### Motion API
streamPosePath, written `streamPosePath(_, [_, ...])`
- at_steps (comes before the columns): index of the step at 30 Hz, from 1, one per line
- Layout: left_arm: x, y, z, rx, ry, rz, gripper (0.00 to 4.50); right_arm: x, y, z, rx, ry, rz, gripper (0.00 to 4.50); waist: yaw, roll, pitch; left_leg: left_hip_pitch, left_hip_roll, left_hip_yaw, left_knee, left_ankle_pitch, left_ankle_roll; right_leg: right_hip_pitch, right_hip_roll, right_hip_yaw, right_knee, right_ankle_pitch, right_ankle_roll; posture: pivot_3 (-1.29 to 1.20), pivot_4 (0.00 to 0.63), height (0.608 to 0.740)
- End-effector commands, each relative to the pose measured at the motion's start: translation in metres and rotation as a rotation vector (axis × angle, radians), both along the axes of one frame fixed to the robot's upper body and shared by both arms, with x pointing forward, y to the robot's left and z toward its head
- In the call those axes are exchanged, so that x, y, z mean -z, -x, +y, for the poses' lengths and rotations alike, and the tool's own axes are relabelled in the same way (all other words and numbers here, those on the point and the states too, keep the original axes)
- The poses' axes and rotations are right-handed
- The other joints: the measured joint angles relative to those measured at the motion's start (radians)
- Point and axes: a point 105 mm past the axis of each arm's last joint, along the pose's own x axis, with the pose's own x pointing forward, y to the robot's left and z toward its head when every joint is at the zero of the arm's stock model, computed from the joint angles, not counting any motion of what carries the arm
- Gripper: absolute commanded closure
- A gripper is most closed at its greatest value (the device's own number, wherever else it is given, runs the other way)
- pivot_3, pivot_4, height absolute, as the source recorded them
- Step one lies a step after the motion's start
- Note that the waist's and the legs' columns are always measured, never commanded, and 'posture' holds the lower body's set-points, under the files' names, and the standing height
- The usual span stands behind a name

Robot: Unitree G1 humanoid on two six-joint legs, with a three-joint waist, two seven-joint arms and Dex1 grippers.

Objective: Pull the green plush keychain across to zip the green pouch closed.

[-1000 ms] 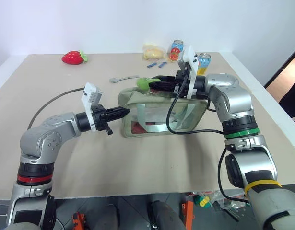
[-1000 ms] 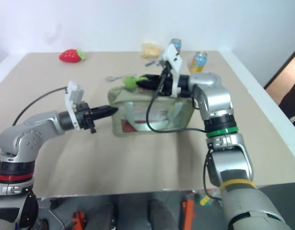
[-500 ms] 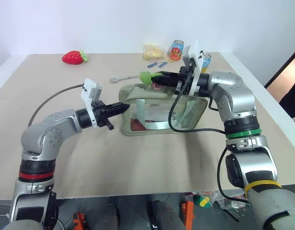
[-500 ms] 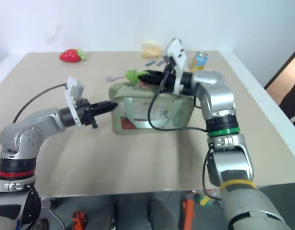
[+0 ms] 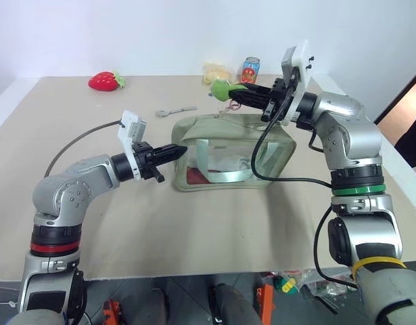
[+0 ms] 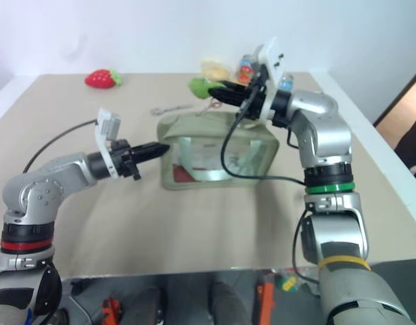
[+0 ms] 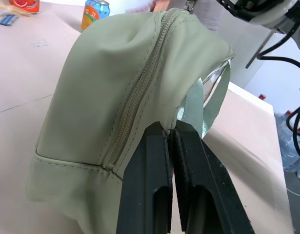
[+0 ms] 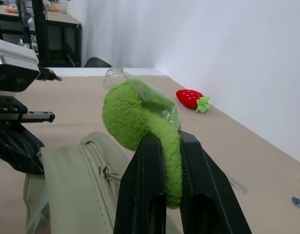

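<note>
The green pouch (image 5: 218,132) stands on the table, its zipper (image 7: 140,83) running along the top. My left gripper (image 5: 180,149) is shut, pinching the fabric at the pouch's left end (image 7: 170,130). The green plush keychain (image 5: 221,88) is a fuzzy lime blob held up above and beyond the pouch's top. My right gripper (image 5: 235,93) is shut on it (image 8: 164,141). A small metal zipper ring (image 8: 107,171) lies on the pouch top below the plush. Whether the plush is joined to it I cannot tell.
A red strawberry plush (image 5: 105,81) lies at the far left. A metal spoon (image 5: 175,110), drink cans (image 5: 250,68) and a yellow packet (image 5: 213,70) sit behind the pouch. The table's right edge (image 5: 390,169) is close to my right arm.
My right gripper has carried the keychain up and to the right, away from the pouch's left end. The pouch top has been drawn taut. My left gripper has kept its place.
</note>
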Motion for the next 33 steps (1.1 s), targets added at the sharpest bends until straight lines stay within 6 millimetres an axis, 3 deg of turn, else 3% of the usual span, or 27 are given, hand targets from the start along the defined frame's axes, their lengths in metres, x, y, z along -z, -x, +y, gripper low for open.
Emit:
streamPosePath(1, [-0.012,0.002,-0.001,0.006,-0.002,-0.051,4.50,-0.023,0.007,-0.015,0.035,-0.039,-0.085,4.47,0.000,0.000,0.000,0.000,0.000,0.000,0.000,0.000,0.000,0.000,0.000,0.000,0.000,0.000,0.000,0.00,0.150,0.740])
streamPosePath(33, [-0.007,0.002,0.000,-0.005,-0.032,-0.054,4.50,-0.011,0.006,-0.092,0.328,-0.025,-0.079,4.47,0.001,0.000,0.000,0.000,0.000,0.000,0.000,0.000,0.000,0.000,0.000,0.000,0.000,0.000,0.000,0.00,0.150,0.740])
